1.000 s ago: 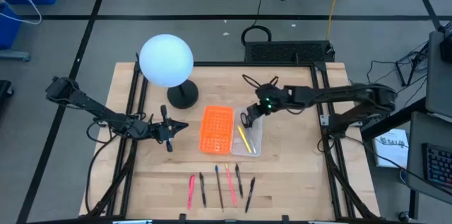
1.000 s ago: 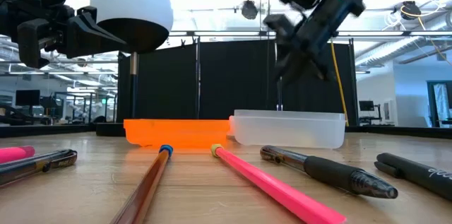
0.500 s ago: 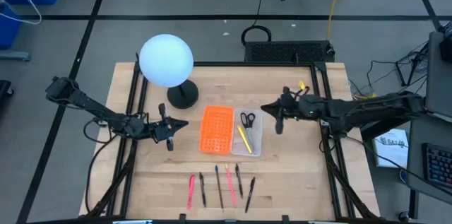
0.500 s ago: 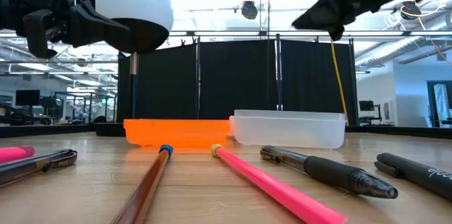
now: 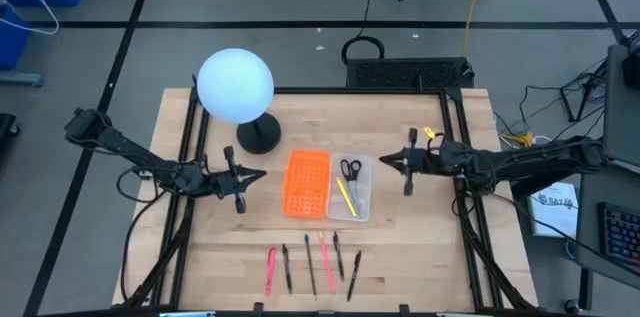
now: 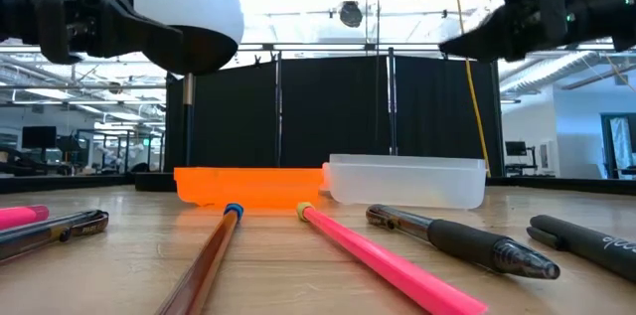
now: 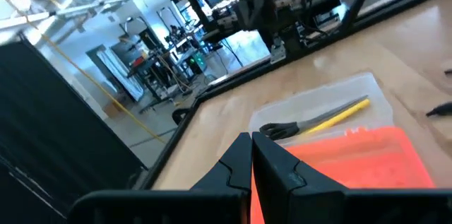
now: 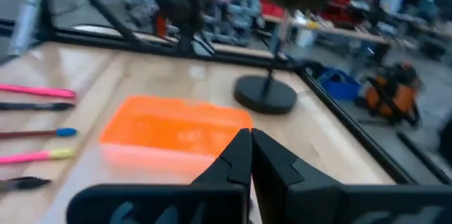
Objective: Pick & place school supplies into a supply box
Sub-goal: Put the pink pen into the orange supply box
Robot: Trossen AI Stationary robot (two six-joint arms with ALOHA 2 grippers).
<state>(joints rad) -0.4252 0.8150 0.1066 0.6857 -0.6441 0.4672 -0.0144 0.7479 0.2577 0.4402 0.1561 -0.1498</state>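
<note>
A second ago the right tool (image 5: pixel 384 163) hung over the supply box (image 5: pixel 349 186) with its fingers apart; it has since pulled back toward the table's (image 5: pixel 420 257) right edge and now hovers clear of the box, fingers pressed together and empty. The scissors (image 5: pixel 350 169) that were already in the box then now lie at its far end, just beside the yellow pencil (image 5: pixel 344 195) that slants along the clear tray. The orange perforated panel (image 5: pixel 307 182) joined to the box on its left holds nothing. The left tool (image 5: pixel 259 177) has risen a little: it waits left of the orange panel, fingers nearly touching, gripping nothing. Six more pens and pencils (image 5: pixel 310 267) sit in a row near the table's front edge, well apart from the box, a pink one (image 5: pixel 269 270) leftmost. A white globe lamp (image 5: pixel 236 86) stands behind the panel.
</note>
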